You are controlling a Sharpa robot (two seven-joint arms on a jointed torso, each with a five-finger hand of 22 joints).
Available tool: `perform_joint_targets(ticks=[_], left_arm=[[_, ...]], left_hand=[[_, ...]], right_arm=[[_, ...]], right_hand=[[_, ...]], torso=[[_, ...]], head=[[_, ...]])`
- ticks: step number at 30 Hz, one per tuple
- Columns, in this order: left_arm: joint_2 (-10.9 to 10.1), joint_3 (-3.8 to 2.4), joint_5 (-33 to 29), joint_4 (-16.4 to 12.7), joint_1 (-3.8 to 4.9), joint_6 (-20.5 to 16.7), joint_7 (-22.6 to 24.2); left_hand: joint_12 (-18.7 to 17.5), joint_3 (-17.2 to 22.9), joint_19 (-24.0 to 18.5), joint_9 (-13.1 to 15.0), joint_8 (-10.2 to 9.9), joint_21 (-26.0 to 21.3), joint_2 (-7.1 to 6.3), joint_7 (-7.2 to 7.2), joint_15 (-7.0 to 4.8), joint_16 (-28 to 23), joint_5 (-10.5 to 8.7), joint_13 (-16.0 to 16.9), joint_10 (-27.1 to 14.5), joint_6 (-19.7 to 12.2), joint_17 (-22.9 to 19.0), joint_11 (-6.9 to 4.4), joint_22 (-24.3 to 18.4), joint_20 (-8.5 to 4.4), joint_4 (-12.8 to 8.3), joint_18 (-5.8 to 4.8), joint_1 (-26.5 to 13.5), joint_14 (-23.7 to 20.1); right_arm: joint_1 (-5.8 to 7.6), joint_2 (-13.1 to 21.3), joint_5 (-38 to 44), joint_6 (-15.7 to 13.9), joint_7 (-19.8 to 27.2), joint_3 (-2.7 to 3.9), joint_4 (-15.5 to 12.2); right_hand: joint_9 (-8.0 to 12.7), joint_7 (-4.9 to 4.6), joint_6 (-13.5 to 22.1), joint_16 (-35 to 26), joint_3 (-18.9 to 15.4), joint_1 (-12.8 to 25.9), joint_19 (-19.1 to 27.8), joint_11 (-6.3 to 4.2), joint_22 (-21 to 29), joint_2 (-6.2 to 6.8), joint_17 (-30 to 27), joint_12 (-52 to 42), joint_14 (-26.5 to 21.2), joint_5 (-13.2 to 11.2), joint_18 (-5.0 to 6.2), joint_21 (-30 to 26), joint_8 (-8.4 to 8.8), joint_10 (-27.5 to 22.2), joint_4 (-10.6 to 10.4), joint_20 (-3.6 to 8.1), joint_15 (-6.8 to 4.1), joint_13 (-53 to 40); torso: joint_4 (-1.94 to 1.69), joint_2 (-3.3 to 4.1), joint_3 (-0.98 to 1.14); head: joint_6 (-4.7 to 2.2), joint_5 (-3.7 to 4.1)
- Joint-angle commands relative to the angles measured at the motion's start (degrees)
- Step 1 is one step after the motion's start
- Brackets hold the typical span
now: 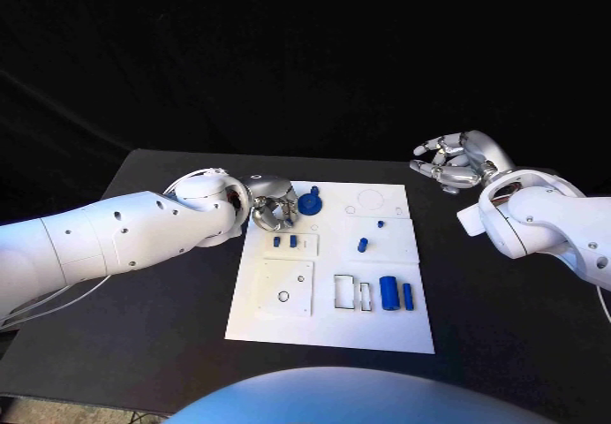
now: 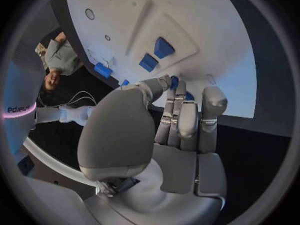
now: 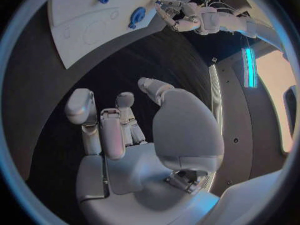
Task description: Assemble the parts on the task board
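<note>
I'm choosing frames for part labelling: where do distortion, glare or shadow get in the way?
Head view: task board evenly lit, edges straight, parts crisp. Left wrist view: fisheye bends the board's edges; left hand covers part of it. Right wrist view: board curved and small; the table is dark.

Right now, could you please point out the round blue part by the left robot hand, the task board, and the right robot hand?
round blue part (image 1: 311,202): head view, middle of its disc.
task board (image 1: 334,329): head view, bare near edge.
right robot hand (image 1: 455,162): head view, middle of the palm.
</note>
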State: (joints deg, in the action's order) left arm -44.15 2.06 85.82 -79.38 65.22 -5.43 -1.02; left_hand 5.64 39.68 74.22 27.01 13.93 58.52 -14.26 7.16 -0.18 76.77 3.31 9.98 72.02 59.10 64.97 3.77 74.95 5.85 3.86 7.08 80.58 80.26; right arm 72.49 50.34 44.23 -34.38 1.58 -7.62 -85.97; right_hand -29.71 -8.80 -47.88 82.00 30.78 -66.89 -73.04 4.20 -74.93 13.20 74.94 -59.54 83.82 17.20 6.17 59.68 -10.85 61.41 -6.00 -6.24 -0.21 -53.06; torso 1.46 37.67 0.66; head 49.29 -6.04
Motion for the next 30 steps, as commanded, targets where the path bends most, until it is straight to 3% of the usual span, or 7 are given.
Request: perform_joint_targets(ticks=[1, 9, 25, 30], left_arm=[[0.3, 0.00, 0.2, -0.1, -0.04, 2.6, -1.1], [0.7, 0.01, 1.6, 0.1, -0.03, 4.7, -3.0], [0.8, 0.01, 1.5, 0.3, -0.03, 3.6, -2.9], [0.8, 0.01, 1.1, 0.3, -0.03, 3.2, -2.6]], left_hand=[[-0.1, -0.1, 0.1, 0.0, -0.2, 0.2, 0.16, 0.18, 0.02, 0.3, 0.09, 0.1, 0.3, 0.3, 0.0, -0.08, 7.1, 0.06, -0.4, -1.05, -0.5, 0.2], [-0.3, -0.2, -0.1, 0.0, -0.3, 0.1, 0.10, 0.24, 0.07, 0.2, -0.14, 0.1, 0.3, 0.1, -0.3, -0.02, 7.0, 0.10, -0.4, -1.02, -0.8, 0.1], [-1.5, -0.3, -0.5, 0.1, -0.7, -0.1, 0.03, 0.23, 0.47, -0.2, -0.25, 0.2, -0.9, -0.3, -1.4, 0.45, 6.9, 0.39, -0.6, -1.01, -1.7, -0.7], [-2.1, -0.6, -0.7, 0.1, -1.2, -0.1, -0.64, -0.27, 0.89, -0.3, -0.11, 0.2, -2.1, -1.0, -2.1, 0.97, 6.9, 0.71, -0.3, -1.03, -3.2, -1.0]], right_arm=[[-0.03, 0.0, 0.6, 0.4, 0.3, 0.00, 0.0], [-0.04, -0.1, 0.6, 0.5, 0.2, 0.00, 0.0], [-0.07, 0.0, 0.6, 0.5, 0.3, 0.00, 0.0], [-0.07, 0.0, 0.6, 0.4, 0.3, 0.00, 0.0]], right_hand=[[-0.1, -0.02, 0.1, -0.2, 0.2, 0.5, 0.3, -0.10, -0.1, -0.05, 0.3, 0.3, 1.1, 0.1, 0.48, -0.2, -0.36, 0.0, -0.1, -0.06, 0.31, 0.0], [-0.1, -0.02, 0.1, -0.2, 0.2, 0.5, 0.3, -0.10, -0.1, -0.05, 0.3, 0.3, 1.1, 0.1, 0.48, -0.2, -0.36, 0.0, -0.1, -0.06, 0.31, 0.0], [-0.1, -0.02, 0.1, -0.2, 0.2, 0.5, 0.3, -0.10, -0.1, -0.05, 0.3, 0.3, 1.1, 0.1, 0.48, -0.2, -0.36, 0.0, -0.1, -0.06, 0.31, 0.0], [-0.1, -0.02, 0.2, -0.3, 0.3, 0.6, 0.3, -0.10, -0.1, -0.02, 0.2, 0.4, 1.0, 0.1, 0.50, -0.4, -0.41, 0.1, 0.0, -0.06, 0.31, 0.2]], torso=[[-0.02, 0.01, 0.02], [0.00, 0.02, 0.01], [-0.01, -0.01, -0.01], [-0.03, -0.03, -0.04]], head=[[0.04, 0.04], [0.11, 0.04], [0.20, 0.13], [0.23, 0.17]])
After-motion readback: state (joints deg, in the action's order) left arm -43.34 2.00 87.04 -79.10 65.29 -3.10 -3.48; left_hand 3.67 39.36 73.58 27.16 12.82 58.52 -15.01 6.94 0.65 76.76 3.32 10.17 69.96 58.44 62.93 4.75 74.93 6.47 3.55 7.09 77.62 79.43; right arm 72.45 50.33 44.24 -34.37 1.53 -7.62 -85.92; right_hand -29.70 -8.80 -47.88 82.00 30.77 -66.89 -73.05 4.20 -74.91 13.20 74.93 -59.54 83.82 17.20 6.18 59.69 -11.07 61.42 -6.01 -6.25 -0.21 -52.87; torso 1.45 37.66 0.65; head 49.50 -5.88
